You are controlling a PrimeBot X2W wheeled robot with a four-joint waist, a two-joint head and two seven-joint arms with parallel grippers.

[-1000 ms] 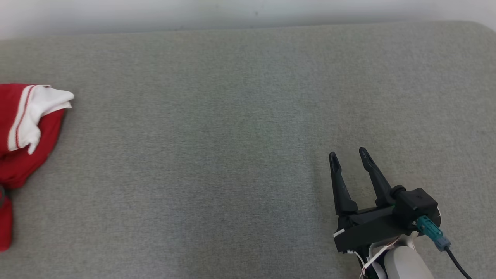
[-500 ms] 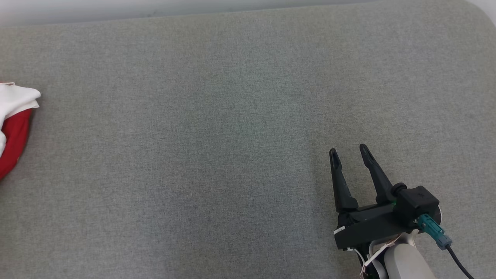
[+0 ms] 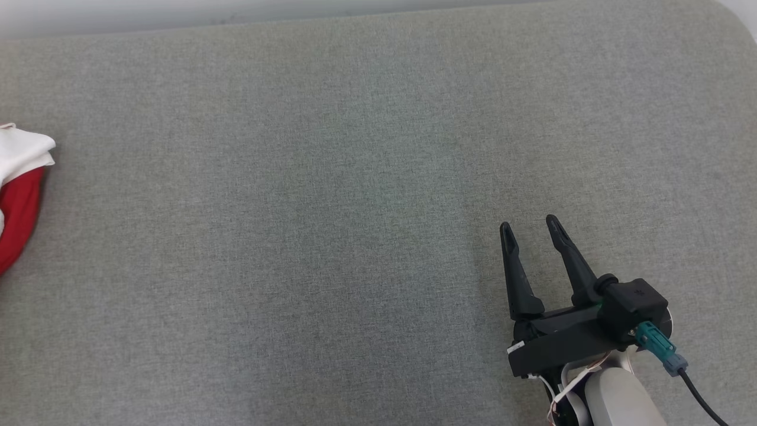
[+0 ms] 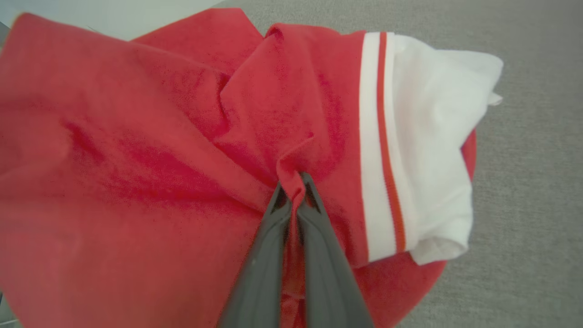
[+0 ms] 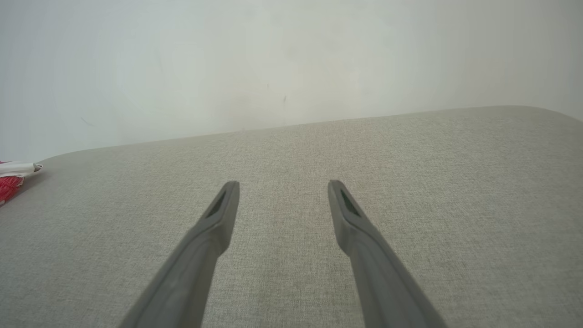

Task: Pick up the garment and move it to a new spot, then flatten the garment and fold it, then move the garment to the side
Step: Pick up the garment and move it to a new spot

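The garment (image 3: 18, 195), red with a white part, lies bunched at the far left edge of the head view, on the grey cushion (image 3: 355, 207). In the middle of the left wrist view the left gripper (image 4: 294, 182) has its fingers pressed close, pinching a little ridge of red cloth. The right gripper (image 3: 529, 225), at the lower right, has its fingers spread wide and holds nothing. I think the lift should go up slowly, so the cloth does not slip out.
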